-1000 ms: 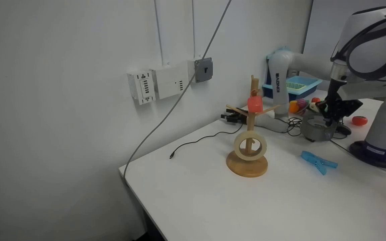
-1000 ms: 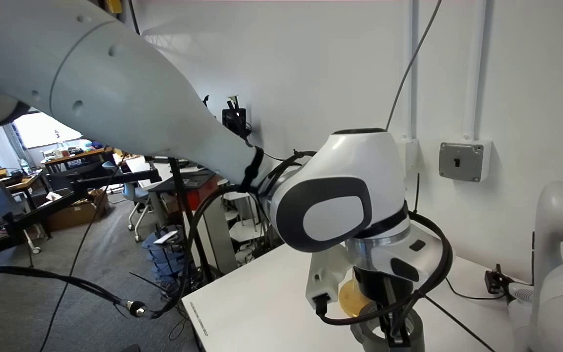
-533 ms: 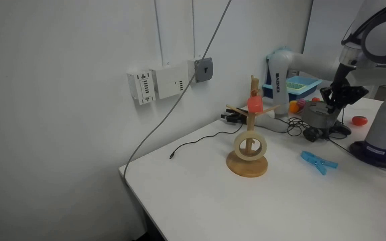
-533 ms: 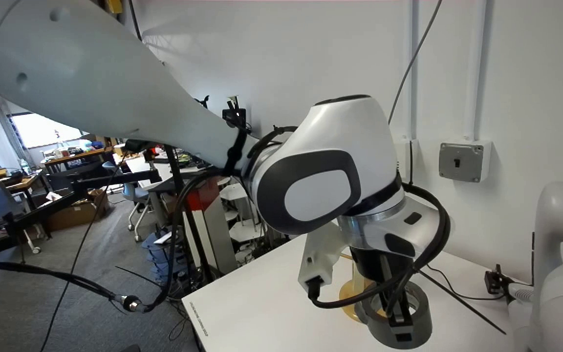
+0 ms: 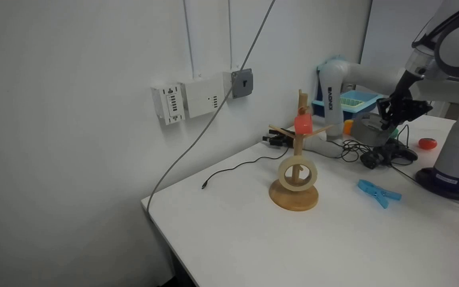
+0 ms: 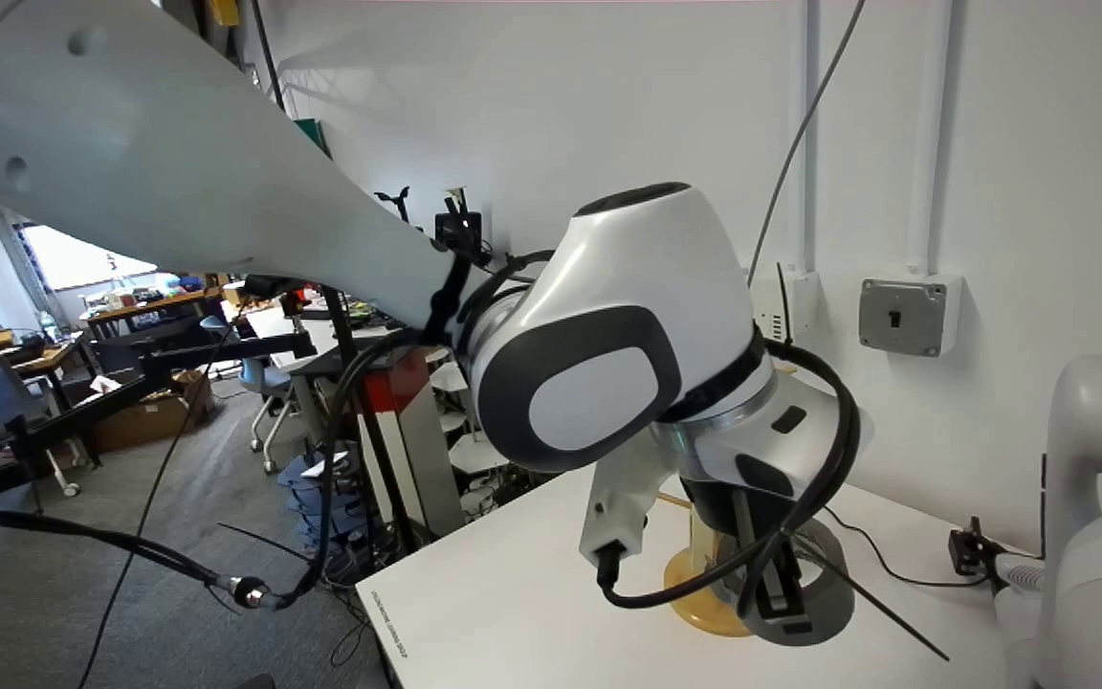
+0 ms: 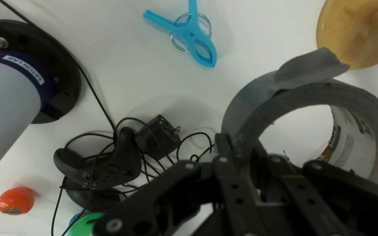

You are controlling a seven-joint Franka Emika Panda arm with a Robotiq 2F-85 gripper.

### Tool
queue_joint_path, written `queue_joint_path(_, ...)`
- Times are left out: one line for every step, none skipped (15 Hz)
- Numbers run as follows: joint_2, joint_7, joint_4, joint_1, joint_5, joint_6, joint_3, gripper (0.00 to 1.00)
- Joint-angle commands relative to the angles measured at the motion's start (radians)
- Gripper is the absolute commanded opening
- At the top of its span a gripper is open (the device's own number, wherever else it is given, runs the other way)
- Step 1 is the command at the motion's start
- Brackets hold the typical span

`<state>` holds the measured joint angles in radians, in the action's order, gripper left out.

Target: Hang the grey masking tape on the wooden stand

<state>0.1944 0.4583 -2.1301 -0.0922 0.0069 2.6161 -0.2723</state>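
The robot's black two-finger gripper (image 7: 241,147) is pinched narrow on the wall of a ring-shaped roll of grey masking tape (image 7: 290,100), one finger outside the ring, the other inside its hole. The roll hangs tilted above the white tabletop (image 5: 253,231), a loose grey flap sticking out from its edge. In an exterior view I see it well apart from the light tan wooden stand (image 5: 298,149), an upright post with branching pegs on a thick round disc. In the wrist view the flap's tip overlaps the edge of that disc.

The stand already carries a cream ring-shaped tape roll (image 5: 313,174) against its lower post, a wooden stub showing in the hole, and a small coral-red piece (image 5: 303,124) near the branching pegs.

Behind a white robot arm (image 5: 333,119) lettered KINOVA is a rectangular tub (image 5: 371,96), light blue along the top, dark blue below; a pale yellow-green ribbed piece (image 5: 351,102) lies in it. Across the room a brown cardboard box (image 6: 144,421) stands on the floor, its contents too small for me to make out.

Nearer, a bright-blue plastic clamp (image 7: 190,32) lies on the tabletop, and a black game controller (image 7: 110,172) just beside a boxy black plug (image 7: 157,137).
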Motion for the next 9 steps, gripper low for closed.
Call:
queue_joint_path(-0.033,-0.013,-0.042,-0.021,0.061,0.084,0.028,0.04)
queue_joint_path(-0.032,-0.015,-0.046,-0.021,0.072,0.104,0.03,0.04)
queue_joint_path(-0.031,-0.017,-0.05,-0.021,0.082,0.121,0.032,0.04)
queue_joint_path(-0.03,-0.018,-0.054,-0.02,0.088,0.139,0.033,0.04)
queue_joint_path(-0.029,-0.019,-0.057,-0.02,0.094,0.154,0.033,0.04)
queue_joint_path(-0.029,-0.022,-0.059,-0.02,0.101,0.169,0.035,0.04)
queue_joint_path(-0.028,-0.022,-0.061,-0.02,0.108,0.183,0.037,0.04)
queue_joint_path(-0.028,-0.026,-0.064,-0.022,0.124,0.203,0.041,0.04)
queue_joint_path(-0.027,-0.029,-0.067,-0.023,0.14,0.219,0.046,0.04)
